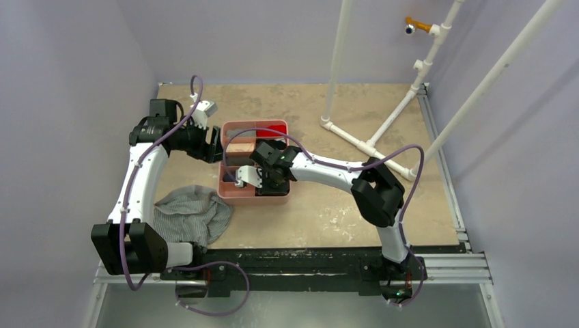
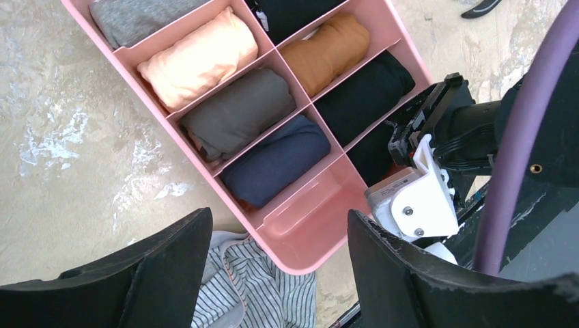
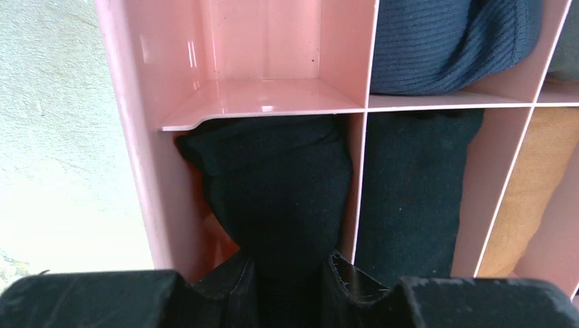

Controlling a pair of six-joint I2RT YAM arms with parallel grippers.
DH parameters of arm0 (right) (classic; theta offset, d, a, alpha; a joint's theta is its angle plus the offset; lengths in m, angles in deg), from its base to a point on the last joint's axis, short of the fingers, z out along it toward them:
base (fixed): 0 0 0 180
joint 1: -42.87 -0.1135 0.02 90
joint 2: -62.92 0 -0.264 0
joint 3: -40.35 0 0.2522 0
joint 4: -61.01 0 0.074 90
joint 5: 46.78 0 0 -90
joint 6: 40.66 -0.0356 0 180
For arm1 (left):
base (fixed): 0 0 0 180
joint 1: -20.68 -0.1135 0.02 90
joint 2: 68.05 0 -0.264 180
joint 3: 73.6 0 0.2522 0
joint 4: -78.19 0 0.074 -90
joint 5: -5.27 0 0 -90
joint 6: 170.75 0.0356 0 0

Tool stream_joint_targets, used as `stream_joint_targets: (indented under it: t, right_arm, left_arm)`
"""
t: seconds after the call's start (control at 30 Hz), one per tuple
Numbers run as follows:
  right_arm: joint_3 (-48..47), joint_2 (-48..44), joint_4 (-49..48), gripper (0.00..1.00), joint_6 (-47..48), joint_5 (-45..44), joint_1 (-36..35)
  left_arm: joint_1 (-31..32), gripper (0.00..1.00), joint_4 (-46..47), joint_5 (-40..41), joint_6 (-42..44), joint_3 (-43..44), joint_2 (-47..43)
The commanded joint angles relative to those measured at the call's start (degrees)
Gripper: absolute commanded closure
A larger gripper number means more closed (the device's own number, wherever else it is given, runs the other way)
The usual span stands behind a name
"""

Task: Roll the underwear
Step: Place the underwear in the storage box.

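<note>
The grey striped underwear [image 1: 191, 215] lies crumpled on the table left of the pink divided tray [image 1: 232, 190]; its grey edge shows in the left wrist view [image 2: 256, 290]. The black underwear [image 3: 280, 184] is rolled and sits in a tray compartment next to the tray's outer wall [image 3: 126, 123]. My right gripper [image 3: 287, 273] is shut on it, and it reaches into the tray's near end [image 1: 273, 179]. My left gripper [image 2: 278, 225] is open and empty. It hovers over the tray's left side [image 1: 212, 147].
Other compartments hold rolled garments: peach [image 2: 198, 58], dark grey [image 2: 239, 113], navy [image 2: 276, 160], brown [image 2: 324, 51]. One end compartment [image 2: 317, 205] is empty. A white pipe frame [image 1: 369, 145] stands at the back right. A black handle tip [image 2: 481, 8] lies beyond the tray.
</note>
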Motion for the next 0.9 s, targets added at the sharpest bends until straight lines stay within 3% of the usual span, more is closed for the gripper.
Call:
stream_joint_targets:
  t: [0.0, 0.5, 0.73, 0.87]
  right_arm:
    - [-2.4, 1.5, 4.2, 1.0, 0.5, 2.0, -0.2]
    - [-0.2, 3.8, 2.1, 1.0, -2.2, 3.1, 1.1]
    - [1.4, 5.4, 1.1, 0.88, -2.3, 4.5, 1.6]
    - [0.8, 4.7, 1.9, 0.72, -2.3, 4.9, 1.7]
  left_arm:
    - [-0.3, 0.29, 1.2, 0.3, -0.8, 0.6, -0.9]
    - [-0.3, 0.29, 0.8, 0.8, -1.0, 0.8, -1.1]
    - [-0.3, 0.29, 0.1, 1.1, -1.1, 1.5, -0.8]
    - [-0.3, 0.29, -0.7, 1.5, -1.1, 2.1, -0.8]
